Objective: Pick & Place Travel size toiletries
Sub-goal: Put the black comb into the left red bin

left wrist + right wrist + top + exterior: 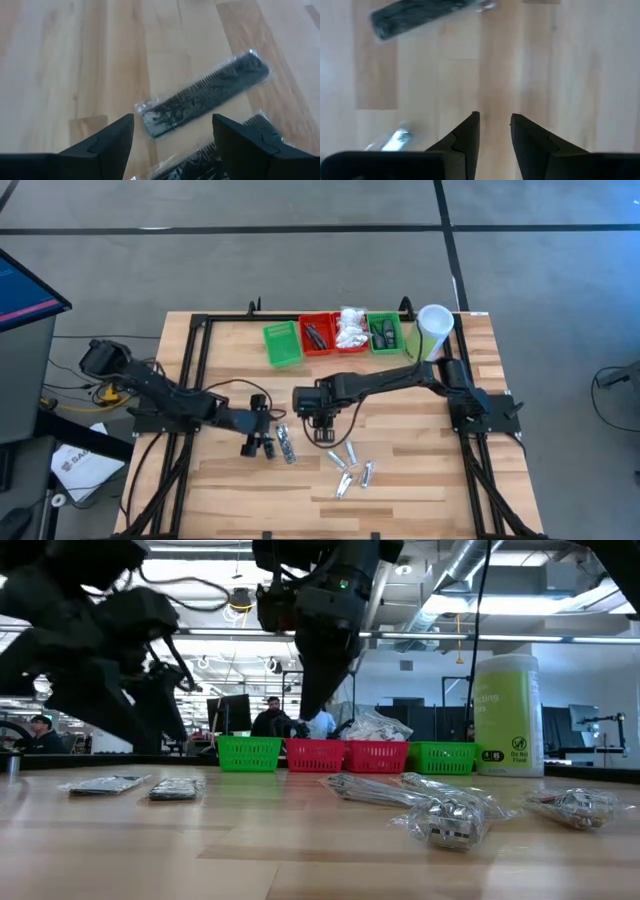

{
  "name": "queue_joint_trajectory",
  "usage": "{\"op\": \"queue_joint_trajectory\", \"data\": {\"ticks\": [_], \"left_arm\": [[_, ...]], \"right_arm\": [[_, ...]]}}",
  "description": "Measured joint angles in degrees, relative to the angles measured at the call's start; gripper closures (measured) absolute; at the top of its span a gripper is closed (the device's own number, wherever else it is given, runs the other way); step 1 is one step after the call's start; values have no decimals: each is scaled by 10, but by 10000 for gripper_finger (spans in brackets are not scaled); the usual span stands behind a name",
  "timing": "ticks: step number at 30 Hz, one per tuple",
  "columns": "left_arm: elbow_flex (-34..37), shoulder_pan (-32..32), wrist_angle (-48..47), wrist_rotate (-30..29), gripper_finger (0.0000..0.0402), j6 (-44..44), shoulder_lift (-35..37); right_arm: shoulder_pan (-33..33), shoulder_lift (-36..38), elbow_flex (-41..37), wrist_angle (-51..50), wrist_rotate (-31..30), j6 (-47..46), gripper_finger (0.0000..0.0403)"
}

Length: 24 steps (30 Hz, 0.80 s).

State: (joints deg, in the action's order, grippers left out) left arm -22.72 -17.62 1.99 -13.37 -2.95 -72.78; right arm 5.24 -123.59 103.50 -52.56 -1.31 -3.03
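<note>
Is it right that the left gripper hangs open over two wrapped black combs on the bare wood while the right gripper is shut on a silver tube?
Not quite. The left gripper does hang open over the wrapped black combs. But the right gripper holds nothing: the right wrist view shows bare wood in the narrow gap between its fingers, with a silver tube lying off to one side.

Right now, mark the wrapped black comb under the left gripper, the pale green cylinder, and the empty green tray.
wrapped black comb [205,95], left wrist view, middle of its teeth.
pale green cylinder [508,715], low view, its label.
empty green tray [282,343], high view, its floor.
</note>
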Motion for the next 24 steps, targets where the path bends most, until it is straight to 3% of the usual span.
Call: {"op": "queue_joint_trajectory", "data": {"ticks": [7,24], "left_arm": [[0,35,31,61,143,71,-42],[-2,63,157,102,143,68,-162]], "right_arm": [[12,0,0,17,0,-6,301],[10,0,0,20,0,-10,301]]}}
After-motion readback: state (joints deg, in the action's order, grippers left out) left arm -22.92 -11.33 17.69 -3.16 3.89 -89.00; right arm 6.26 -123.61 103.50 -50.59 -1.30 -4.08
